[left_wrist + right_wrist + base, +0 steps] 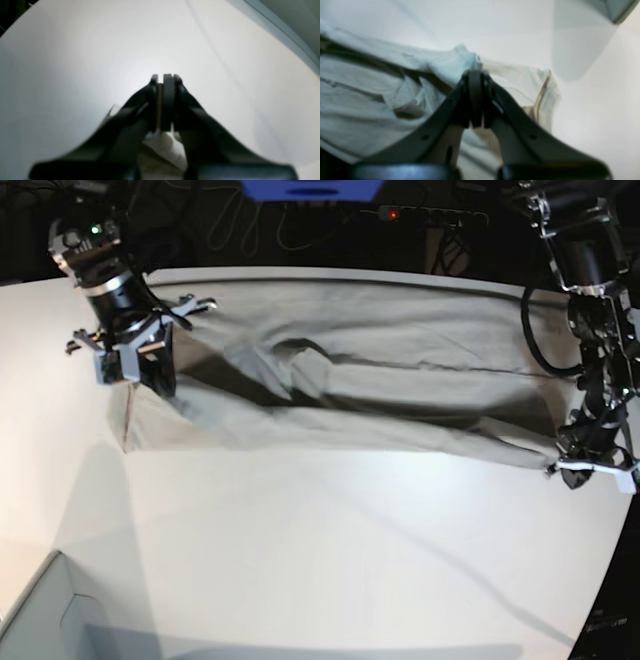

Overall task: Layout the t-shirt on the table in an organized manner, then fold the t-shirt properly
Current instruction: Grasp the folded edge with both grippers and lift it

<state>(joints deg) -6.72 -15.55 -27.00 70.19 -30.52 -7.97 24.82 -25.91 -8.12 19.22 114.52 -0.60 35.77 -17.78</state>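
Plain light beige-grey cotton t-shirt (360,380) stretched wide across the far half of the large smooth white bench (330,540), held taut between the two arms, wrinkled with a dark fold shadow running along its middle. Right gripper (476,75), on the base view's left (128,375), has its jaws pressed together, pinching a bunched edge of the shirt; cloth drapes to the left and below in the right wrist view, a hemmed corner hangs at right. Left gripper (165,77), at the base view's right edge (590,465), jaws also pressed together, a bit of pale cloth visible low between the fingers, so pinching the shirt's other end; bare bench ahead of it. Pale grey box corner (45,610) sits at the near left of the bench, well apart from the shirt; its corner also shows top right in the right wrist view (617,10). Black cables and a power strip (425,215) behind the bench's far edge.
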